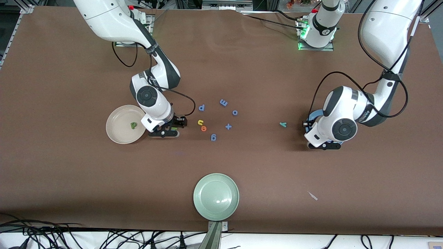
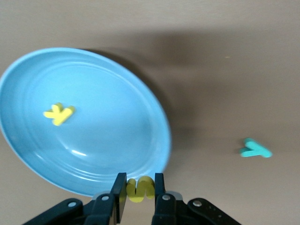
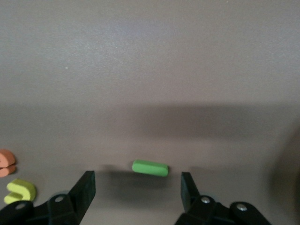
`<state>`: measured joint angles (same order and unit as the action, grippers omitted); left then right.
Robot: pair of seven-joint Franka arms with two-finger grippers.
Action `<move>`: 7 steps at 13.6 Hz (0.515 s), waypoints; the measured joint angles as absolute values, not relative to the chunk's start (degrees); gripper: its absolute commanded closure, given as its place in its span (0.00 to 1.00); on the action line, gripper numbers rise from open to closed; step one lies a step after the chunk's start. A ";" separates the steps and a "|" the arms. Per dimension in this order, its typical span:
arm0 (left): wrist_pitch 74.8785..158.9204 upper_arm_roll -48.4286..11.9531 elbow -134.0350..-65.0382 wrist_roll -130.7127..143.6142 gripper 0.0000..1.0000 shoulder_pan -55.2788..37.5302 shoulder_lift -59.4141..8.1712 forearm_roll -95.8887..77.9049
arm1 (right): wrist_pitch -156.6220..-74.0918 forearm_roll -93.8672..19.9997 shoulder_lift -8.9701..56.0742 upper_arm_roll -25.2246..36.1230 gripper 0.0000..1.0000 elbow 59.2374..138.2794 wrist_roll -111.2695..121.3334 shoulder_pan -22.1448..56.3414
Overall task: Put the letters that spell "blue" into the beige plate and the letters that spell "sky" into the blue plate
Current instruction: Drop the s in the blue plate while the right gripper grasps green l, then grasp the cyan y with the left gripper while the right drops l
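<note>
My left gripper [image 2: 140, 180] [image 1: 324, 145] is shut on the yellow s [image 2: 140, 189], over the rim of the blue plate [image 2: 108, 140] [image 1: 312, 117]. The yellow k [image 2: 58, 114] lies in that plate. The teal y [image 1: 283, 124] [image 2: 255, 149] lies on the table beside it. My right gripper [image 3: 137, 180] [image 1: 166, 132] is open beside the beige plate [image 1: 117, 133], its fingers spread either side of the light-green l [image 3: 150, 168], not touching it. The dark-green b [image 1: 133, 125] lies in the beige plate. The yellow u [image 1: 200, 122] [image 3: 21, 190] and orange e [image 1: 204, 128] [image 3: 5, 161] lie close by.
Blue letters p [image 1: 201, 108], m [image 1: 223, 102], o [image 1: 235, 112], + [image 1: 228, 126] and g [image 1: 213, 137] are scattered mid-table. A pale green plate [image 1: 216, 196] sits nearest the front camera. A small scrap [image 1: 312, 196] lies toward the left arm's end.
</note>
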<state>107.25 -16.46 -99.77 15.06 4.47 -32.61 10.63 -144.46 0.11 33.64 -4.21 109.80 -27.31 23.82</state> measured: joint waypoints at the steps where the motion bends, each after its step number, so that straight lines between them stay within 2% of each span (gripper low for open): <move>1: 107.23 -16.45 -99.89 12.00 0.23 6.55 -32.76 10.63 | -144.90 0.11 33.87 -4.18 0.18 109.81 -27.31 23.79; 2: 107.23 -16.47 -99.99 9.78 0.01 8.44 -32.99 10.30 | -145.28 0.11 34.01 -4.17 0.18 109.87 -27.31 23.78; 7: 107.23 -19.10 -100.02 11.63 0.00 9.50 -33.35 5.30 | -149.27 0.15 34.88 -4.00 0.18 111.76 -27.31 23.74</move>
<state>107.23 -19.10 -100.02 11.63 9.50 -33.35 5.30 -149.27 0.15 34.88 -4.00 111.76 -27.31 23.74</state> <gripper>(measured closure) 0.163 0.176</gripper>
